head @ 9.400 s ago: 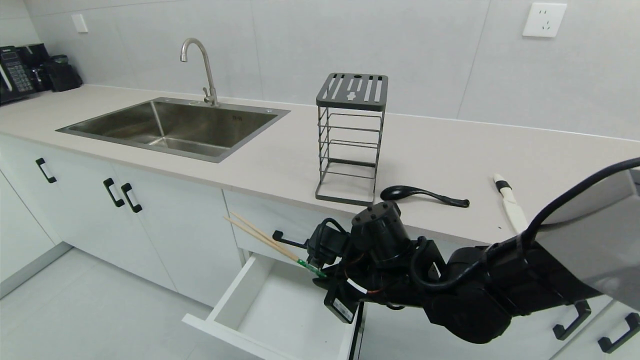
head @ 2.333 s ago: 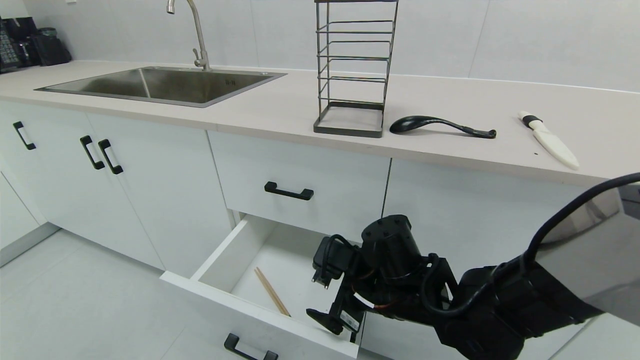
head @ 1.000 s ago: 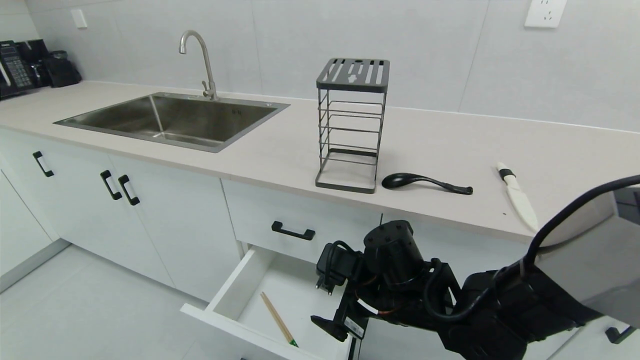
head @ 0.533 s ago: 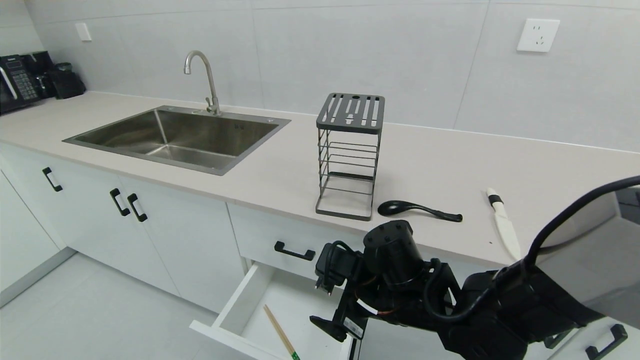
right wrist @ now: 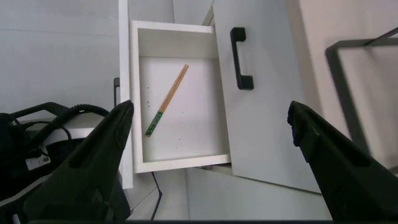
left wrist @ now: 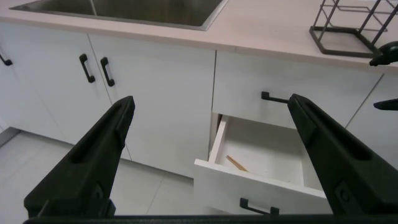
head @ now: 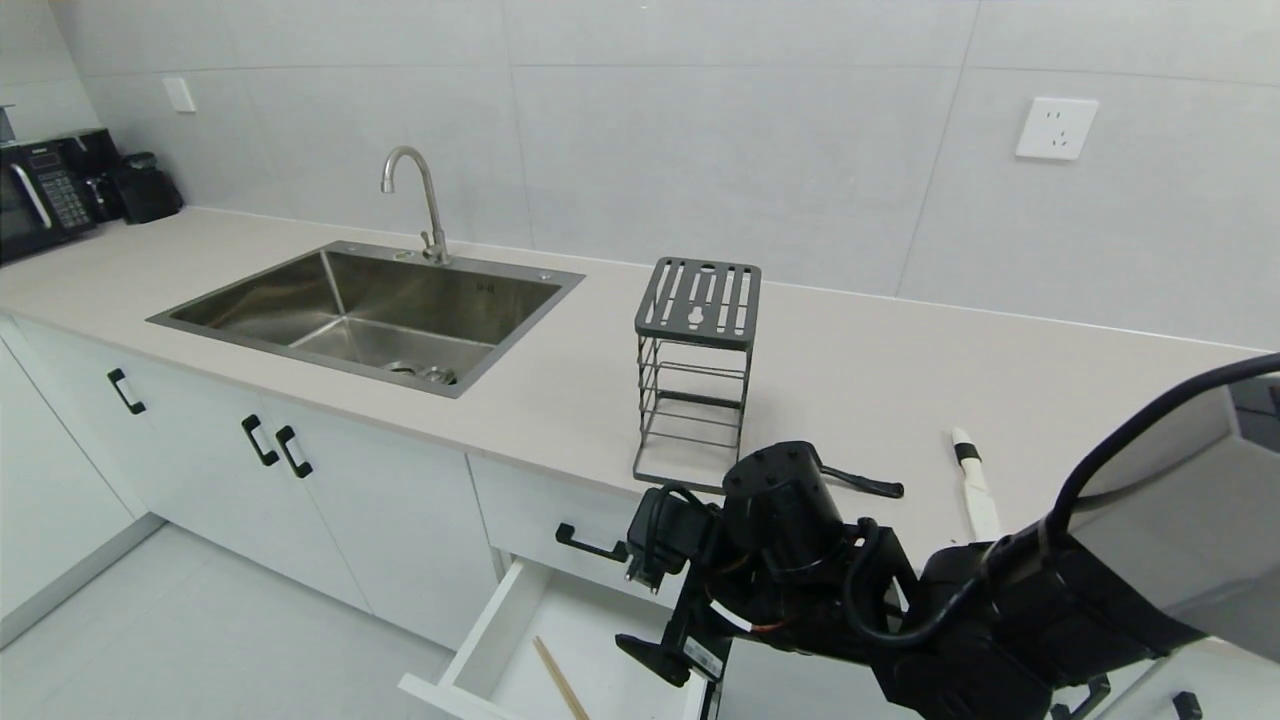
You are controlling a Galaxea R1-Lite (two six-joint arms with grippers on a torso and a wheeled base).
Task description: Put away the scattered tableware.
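The open drawer (right wrist: 194,127) holds the chopsticks (right wrist: 168,99). The left gripper (left wrist: 209,101) and right gripper (right wrist: 209,109) both gape wide, empty.

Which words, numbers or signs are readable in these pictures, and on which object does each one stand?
No text can be read.
The mark on the sink wall: too small.
The keypad of the microwave: blurred.
The white label on the right gripper: too small.

Chopsticks (right wrist: 166,99) lie in the drawer (right wrist: 199,124); black spoon (head: 862,484) and white knife (head: 975,490) on countertop (head: 560,380).
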